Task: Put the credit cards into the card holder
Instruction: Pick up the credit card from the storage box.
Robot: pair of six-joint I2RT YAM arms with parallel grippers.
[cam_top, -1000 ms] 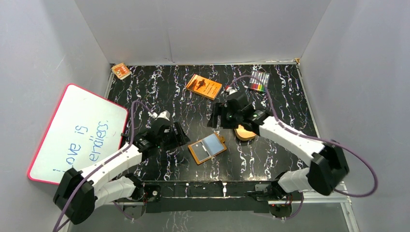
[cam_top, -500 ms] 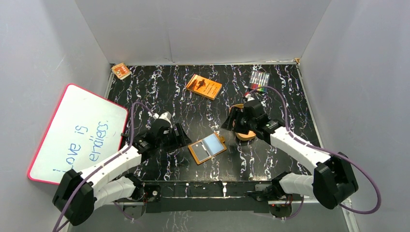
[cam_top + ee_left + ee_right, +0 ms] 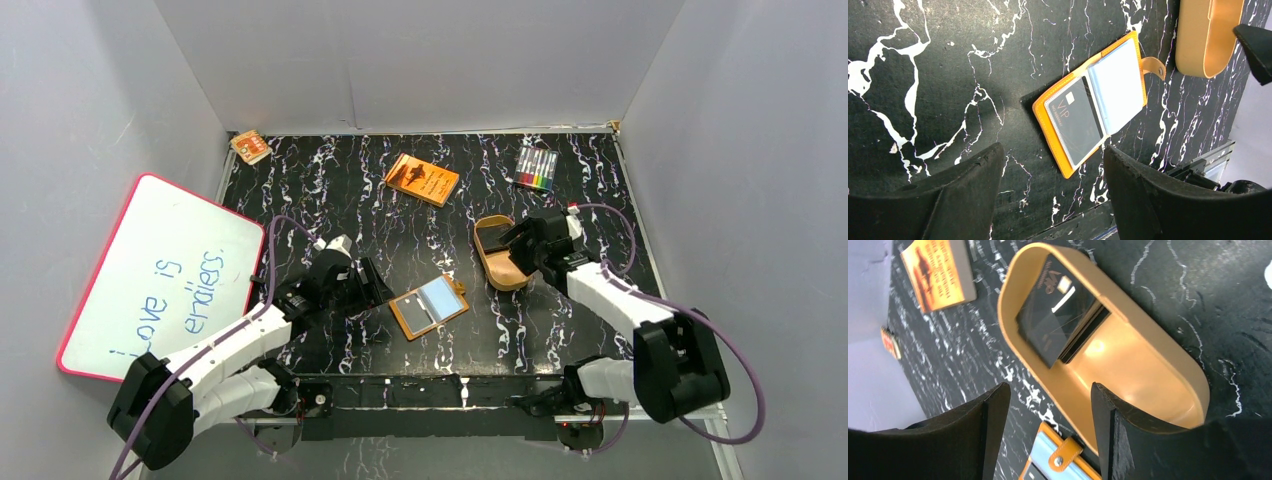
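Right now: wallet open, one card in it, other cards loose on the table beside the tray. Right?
No: the other cards lie in the tray, not on the table, per the right wrist view. Wallet open, one card in it: correct.

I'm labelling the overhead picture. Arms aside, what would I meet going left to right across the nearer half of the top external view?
whiteboard → card holder, lying open → tan oval tray holding the black credit cards
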